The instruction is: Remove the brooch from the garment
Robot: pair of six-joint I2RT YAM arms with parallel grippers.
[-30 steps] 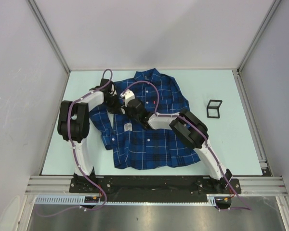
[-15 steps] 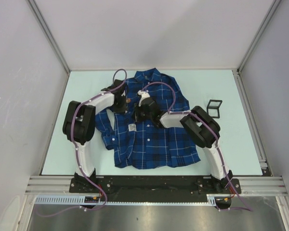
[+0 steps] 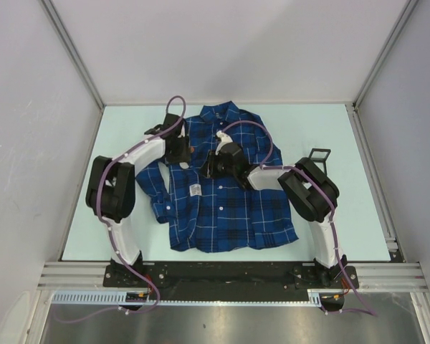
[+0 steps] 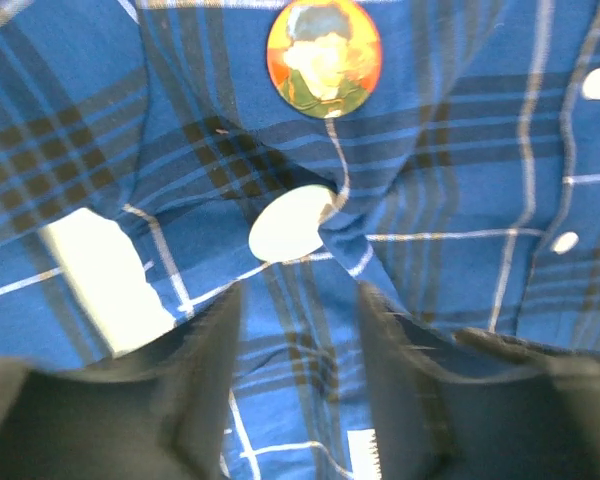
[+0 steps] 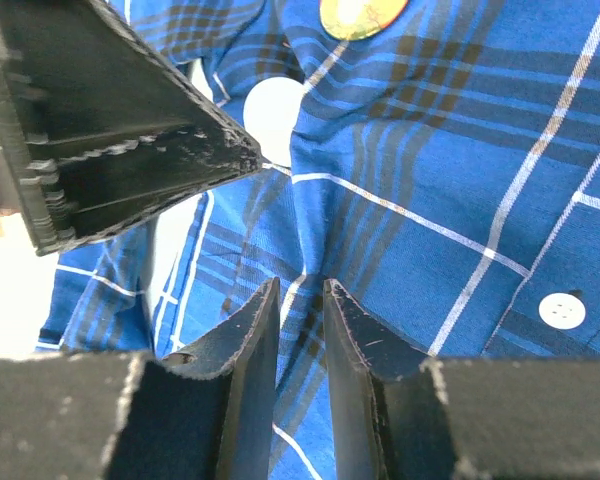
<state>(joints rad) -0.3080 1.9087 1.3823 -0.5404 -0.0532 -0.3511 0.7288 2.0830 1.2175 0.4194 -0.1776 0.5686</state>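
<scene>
So, your brooch (image 4: 324, 57) is a round, orange-rimmed portrait badge, pinned at 12 o'clock on the blue plaid garment (image 4: 460, 150). Left gripper (image 4: 300, 305) is spread wide and holding nothing. Right gripper (image 5: 300, 290) is nearly closed, holding nothing above the plaid.

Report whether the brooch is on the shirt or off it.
On. The round orange-rimmed portrait brooch lies flat against the dark blue plaid shirt in the left wrist view, nothing gripping it.

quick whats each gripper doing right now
left gripper: open, fingers apart over the garment below the brooch, holding nothing
right gripper: slightly open over the garment, holding nothing
</scene>
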